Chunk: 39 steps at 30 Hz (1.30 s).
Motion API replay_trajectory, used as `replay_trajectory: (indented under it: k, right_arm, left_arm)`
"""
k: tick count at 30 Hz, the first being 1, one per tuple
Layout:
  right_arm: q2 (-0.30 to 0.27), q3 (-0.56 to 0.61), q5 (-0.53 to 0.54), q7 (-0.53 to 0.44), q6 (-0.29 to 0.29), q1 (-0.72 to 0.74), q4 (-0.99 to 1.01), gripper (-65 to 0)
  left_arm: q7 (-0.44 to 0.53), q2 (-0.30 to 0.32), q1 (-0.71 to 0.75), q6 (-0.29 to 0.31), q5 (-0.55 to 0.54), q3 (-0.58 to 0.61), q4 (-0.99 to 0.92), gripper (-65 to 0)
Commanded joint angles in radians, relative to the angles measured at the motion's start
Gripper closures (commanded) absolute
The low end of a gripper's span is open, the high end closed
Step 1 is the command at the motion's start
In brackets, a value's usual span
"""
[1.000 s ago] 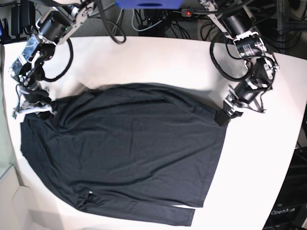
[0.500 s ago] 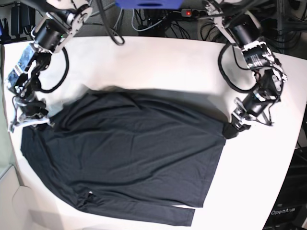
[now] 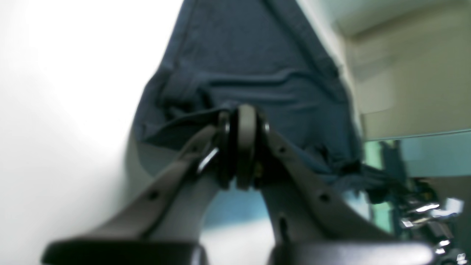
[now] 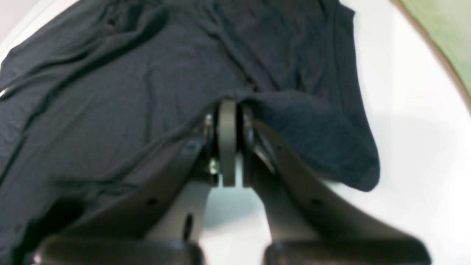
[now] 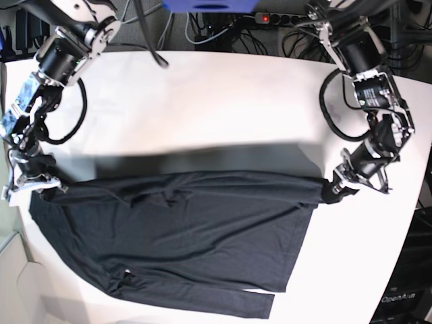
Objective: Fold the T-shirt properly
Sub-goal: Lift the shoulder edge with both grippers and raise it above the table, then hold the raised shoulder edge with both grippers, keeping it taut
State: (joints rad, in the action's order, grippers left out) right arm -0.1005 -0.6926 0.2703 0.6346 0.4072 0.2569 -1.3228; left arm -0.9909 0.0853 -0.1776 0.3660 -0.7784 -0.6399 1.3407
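Observation:
The black T-shirt (image 5: 189, 236) lies across the white table (image 5: 202, 101), its far edge lifted and doubled toward the near side. On the right of the base view my left gripper (image 5: 332, 190) is shut on the shirt's far right corner. In the left wrist view the left gripper (image 3: 241, 121) pinches a fold of T-shirt (image 3: 250, 62) fabric. My right gripper (image 5: 42, 189) on the base view's left is shut on the far left corner. The right wrist view shows the right gripper (image 4: 227, 110) clamped on the T-shirt (image 4: 110, 84) with a loose flap hanging at the right.
The table edge runs close to the shirt on the left, with a pale green surface (image 5: 7, 223) beyond it. Cables lie beyond the table's right edge. A sleeve (image 5: 202, 297) reaches toward the near edge.
Both grippers have pulled the shirt's far edge toward the near side, folding it over the body. The arms have swung outward and forward, baring more table behind.

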Motion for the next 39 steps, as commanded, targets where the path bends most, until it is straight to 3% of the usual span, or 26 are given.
replay_trajectory:
  k: [1,21,27,31,39]
  right_arm:
    - [-0.021,0.000,0.014,-0.025,0.009,0.022,-0.016,0.0]
    - [-0.055,0.044,0.013,-0.026,0.008,0.055,-0.010,0.0]
    - [-0.057,0.087,0.013,-0.055,0.006,0.058,-0.010,0.0]
    - [-0.064,0.130,0.013,-0.098,0.005,0.063,0.033,0.0]
    - [-0.129,0.133,0.013,-0.172,0.005,0.132,0.231,0.0]
  left_arm:
    - [0.027,0.012,-0.020,0.008,-0.009,-0.002,0.013,0.0]
    - [0.031,0.006,-0.152,0.008,0.225,0.002,0.012,0.0]
    - [0.036,0.011,-0.198,0.012,0.248,0.004,-0.102,0.0]
    - [0.119,0.012,-0.213,0.014,0.248,0.022,-0.151,0.0]
    - [0.246,0.049,-0.254,0.006,0.248,0.185,-0.228,0.0]
